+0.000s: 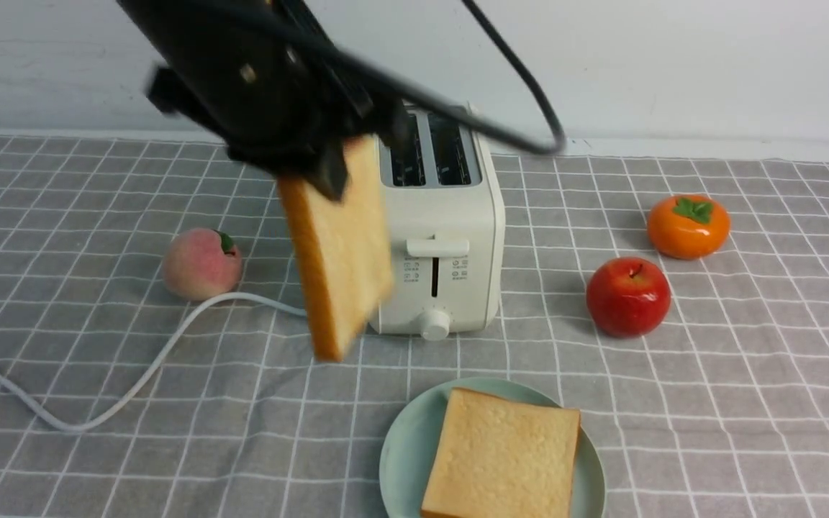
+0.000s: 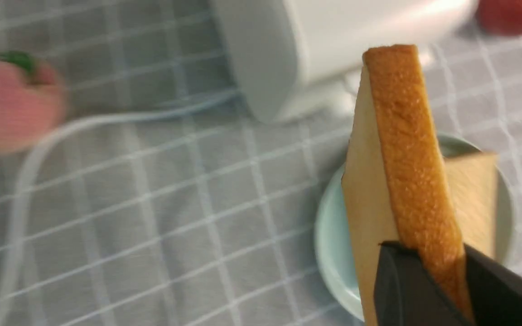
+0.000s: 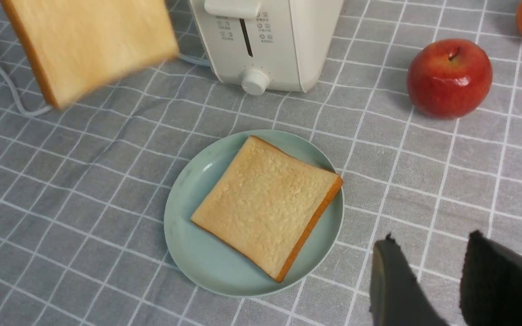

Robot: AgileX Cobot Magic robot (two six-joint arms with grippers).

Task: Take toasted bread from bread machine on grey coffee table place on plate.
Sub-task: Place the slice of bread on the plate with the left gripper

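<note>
Far left: peach (image 1: pixel 201 263) and power cord (image 1: pixel 134 374) on the grey coffee table (image 1: pixel 745 403), both off the carry path. Left gripper (image 2: pixel 442 290) pinches the held slice (image 1: pixel 339 252) by its top edge. It hangs on edge, tilted, in the air just left of and in front of the bread machine (image 1: pixel 443 244); both slots look empty.

Step in hand, my read: carry to the plate (image 1: pixel 404 446) in front of the machine. The plated slice (image 1: pixel 501 457) lies flat and covers most of it, so tip this one flat over it and release low, or it may slide off the rim.

Toast: pale golden porous face, orange-brown crust, no sag in the grip, looks stiff.

Apple (image 1: pixel 628 296) and persimmon (image 1: pixel 688 226) sit further right, apart from the plate. Right gripper (image 3: pixel 428 280): jaws spread, nothing between, hovering beside the plate.
</note>
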